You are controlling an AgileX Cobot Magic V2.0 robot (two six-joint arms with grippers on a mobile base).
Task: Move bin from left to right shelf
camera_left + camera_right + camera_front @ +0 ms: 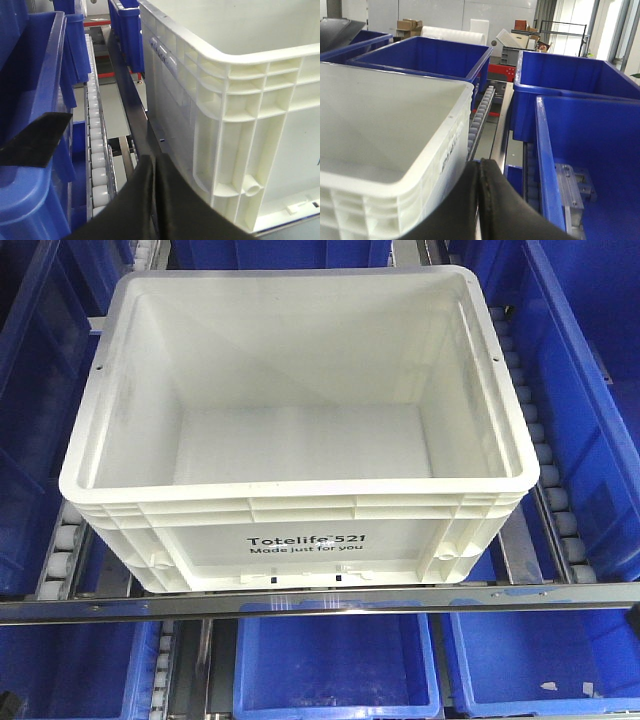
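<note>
Nearest, each wrist view shows a tool with its black fingers pressed together, holding nothing: left tool just beside the bin's left corner, right tool by its right wall. The white bin sits empty on the shelf's roller rails among blue bins. It looks stiff, light, ribbed; best squeezed under the rolled rim from both sides
</note>
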